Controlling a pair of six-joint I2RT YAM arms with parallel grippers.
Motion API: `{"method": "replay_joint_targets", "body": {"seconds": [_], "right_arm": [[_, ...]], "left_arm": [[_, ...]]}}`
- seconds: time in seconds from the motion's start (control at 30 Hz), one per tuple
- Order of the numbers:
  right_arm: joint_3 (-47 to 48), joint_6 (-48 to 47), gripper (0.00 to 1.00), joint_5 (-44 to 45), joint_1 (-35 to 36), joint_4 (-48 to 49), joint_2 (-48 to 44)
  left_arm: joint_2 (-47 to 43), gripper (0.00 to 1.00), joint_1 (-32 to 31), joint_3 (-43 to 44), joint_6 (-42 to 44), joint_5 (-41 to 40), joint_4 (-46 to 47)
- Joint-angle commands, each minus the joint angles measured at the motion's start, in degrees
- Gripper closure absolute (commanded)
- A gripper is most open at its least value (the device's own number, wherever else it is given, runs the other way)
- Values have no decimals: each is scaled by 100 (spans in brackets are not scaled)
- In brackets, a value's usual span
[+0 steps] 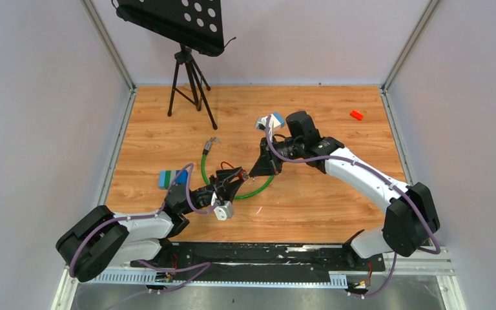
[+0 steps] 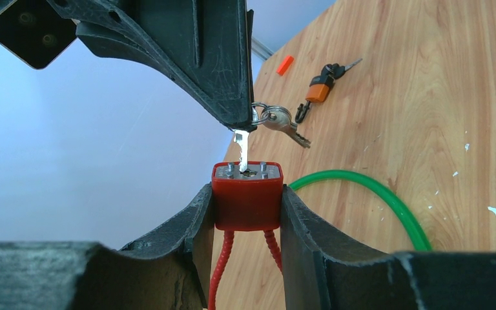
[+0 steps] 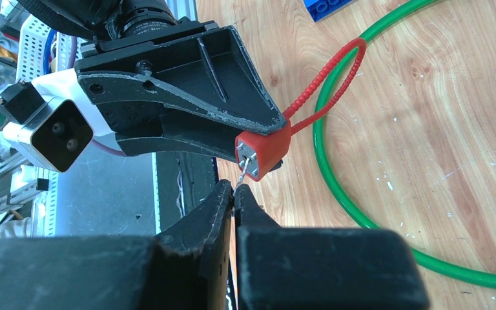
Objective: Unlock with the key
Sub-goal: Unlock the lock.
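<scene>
While the left gripper (image 1: 234, 177) clamps the red padlock (image 2: 247, 201) off the table, the green cable (image 2: 387, 200) curving beside the padlock, the key (image 2: 241, 147) meets the padlock's keyhole, pinched in the right gripper (image 3: 234, 194). Turning looks undone. Insertion depth is unclear, and the shackle's end is cropped.

Centre of the top view: padlock (image 2: 247, 197) sits between the fingers of the left gripper (image 1: 230, 179). Right gripper (image 3: 234, 194), immediately to its right, holds the key (image 2: 242, 147), tip touching the padlock's face. Cable loop (image 2: 374, 186) lies on the table (image 1: 336, 213) around and beneath them. Block (image 1: 172, 177) left of centre; tripod stand (image 1: 190, 77) upper left.
</scene>
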Motion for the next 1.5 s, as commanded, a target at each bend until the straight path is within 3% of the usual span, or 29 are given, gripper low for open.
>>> {"method": "replay_joint_targets", "body": {"seconds": [0.0,0.83,1.47], "right_arm": [[12,89,100,-125,40,271,-7],[-117,243,100,28,42,399,80],[-180,616,100,506,40,576,197]], "left_arm": [[-34,100,-35,141,-29,-47,328],[-21,100,-79,152,142,-192,311],[149,100,-439,473,68,-1125,-127]]}}
